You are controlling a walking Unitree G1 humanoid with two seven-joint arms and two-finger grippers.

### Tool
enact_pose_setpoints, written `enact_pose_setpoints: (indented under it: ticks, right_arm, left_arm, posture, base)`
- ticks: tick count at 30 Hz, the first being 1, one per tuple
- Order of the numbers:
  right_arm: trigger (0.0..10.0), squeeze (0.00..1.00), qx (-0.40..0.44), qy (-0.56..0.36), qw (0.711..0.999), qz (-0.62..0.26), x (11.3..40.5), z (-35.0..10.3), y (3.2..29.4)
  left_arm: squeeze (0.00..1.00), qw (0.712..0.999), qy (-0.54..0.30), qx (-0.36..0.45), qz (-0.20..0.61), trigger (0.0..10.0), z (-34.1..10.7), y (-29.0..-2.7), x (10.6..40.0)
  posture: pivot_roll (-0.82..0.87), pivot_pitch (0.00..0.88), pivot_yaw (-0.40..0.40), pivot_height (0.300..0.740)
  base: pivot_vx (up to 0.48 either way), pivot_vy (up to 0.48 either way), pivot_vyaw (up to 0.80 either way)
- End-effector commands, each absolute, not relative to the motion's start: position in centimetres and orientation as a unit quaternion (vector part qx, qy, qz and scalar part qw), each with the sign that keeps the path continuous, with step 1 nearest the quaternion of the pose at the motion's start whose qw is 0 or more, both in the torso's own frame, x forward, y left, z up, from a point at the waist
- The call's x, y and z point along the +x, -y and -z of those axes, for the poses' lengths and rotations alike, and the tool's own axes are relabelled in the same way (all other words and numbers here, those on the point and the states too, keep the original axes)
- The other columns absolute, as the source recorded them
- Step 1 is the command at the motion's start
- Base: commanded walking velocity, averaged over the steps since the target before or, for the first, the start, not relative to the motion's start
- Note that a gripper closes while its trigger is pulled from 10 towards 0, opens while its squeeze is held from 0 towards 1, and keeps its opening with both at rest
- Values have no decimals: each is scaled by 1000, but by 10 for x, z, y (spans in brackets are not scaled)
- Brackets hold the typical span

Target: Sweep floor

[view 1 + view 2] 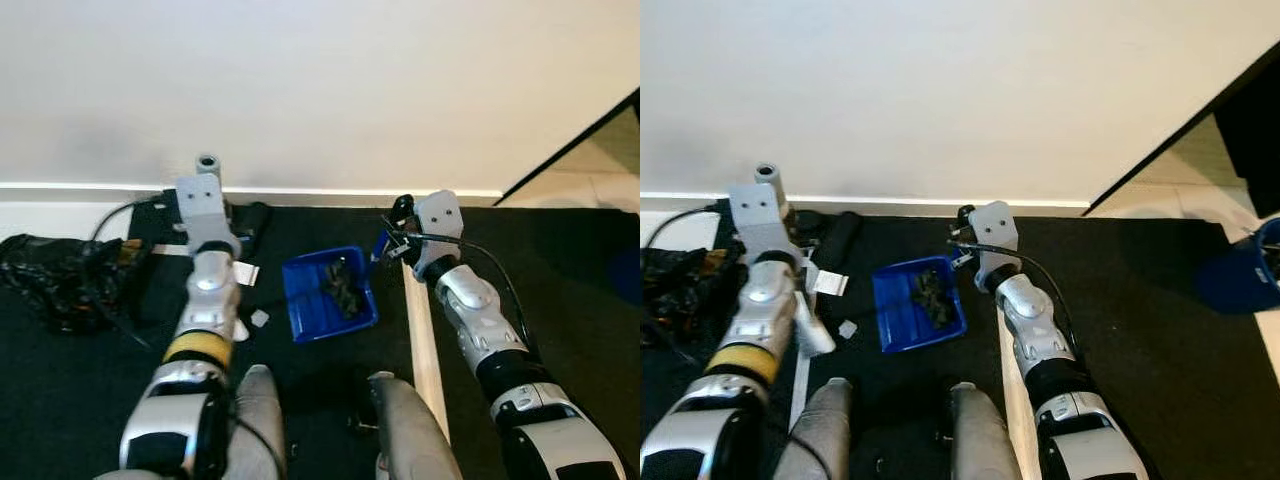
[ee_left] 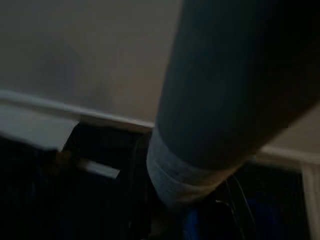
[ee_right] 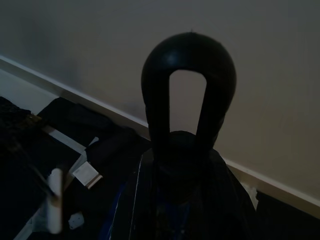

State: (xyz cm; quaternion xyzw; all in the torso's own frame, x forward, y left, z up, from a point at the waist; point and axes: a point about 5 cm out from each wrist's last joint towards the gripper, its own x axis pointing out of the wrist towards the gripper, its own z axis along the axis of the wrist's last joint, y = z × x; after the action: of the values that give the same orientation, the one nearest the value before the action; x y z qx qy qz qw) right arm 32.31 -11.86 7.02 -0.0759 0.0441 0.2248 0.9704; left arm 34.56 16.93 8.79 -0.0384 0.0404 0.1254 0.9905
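Blue plastic dustpan (image 1: 310, 302) lies on the black floor (image 1: 560, 270), between the two grippers and just short of the white skirting (image 1: 330, 192). Dark debris (image 1: 343, 285) is heaped in its tray.

Right gripper (image 1: 396, 240) sits at the pan's far right corner, where the handle leaves the tray. The right wrist view looks straight at the black loop handle (image 3: 189, 50). Whether the gripper is clamped on it cannot be told.

Left gripper (image 1: 232, 226) is to the left of the pan, near the skirting. A thick grey tube (image 2: 215, 100), judged to be a broom shaft, crosses close before its wrist camera. Its state cannot be told either.

Two white paper scraps (image 1: 259, 318) lie unswept between the left gripper and the pan. A crumpled black bag (image 1: 50, 275) lies well outboard of the left gripper. A pale wooden strip (image 1: 425, 340) runs beneath the right arm.

Assessment: the pan looks light and stiff, with a smooth, possibly slippery rim. Best hold is the loop handle, kept level; tilting forward would likely spill the loose load.
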Motion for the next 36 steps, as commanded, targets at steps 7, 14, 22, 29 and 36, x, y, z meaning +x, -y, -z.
enact_pose_setpoints:
  ticks: [7,14,22,29,36]
  right_arm:
    - [10000,0,-72,-271,933,-224,263,19,133]
    - [10000,0,-69,-269,934,-224,264,19,130]
    - [10000,0,-69,-270,935,-221,265,18,132]
    - [10000,0,-69,-273,935,-215,267,18,134]
    - [10000,0,-71,-275,934,-216,269,18,134]
  left_arm:
    - [0,984,-40,-165,-44,10000,-110,-86,362]
    - [0,981,-8,-194,-9,10000,-139,-53,370]
    - [0,983,26,-171,64,10000,-160,-36,374]
    - [0,969,25,-95,228,10000,-163,-59,365]
    - [0,954,21,-64,292,10000,-174,-102,354]
  posture:
    - [-18,372,-106,740]
    - [-20,360,-102,740]
    - [-8,343,-101,740]
    - [20,320,-114,740]
    - [37,312,-130,740]
  base:
    - [0,0,0]
    - [0,0,0]
    - [0,0,0]
    - [0,0,0]
    - [0,0,0]
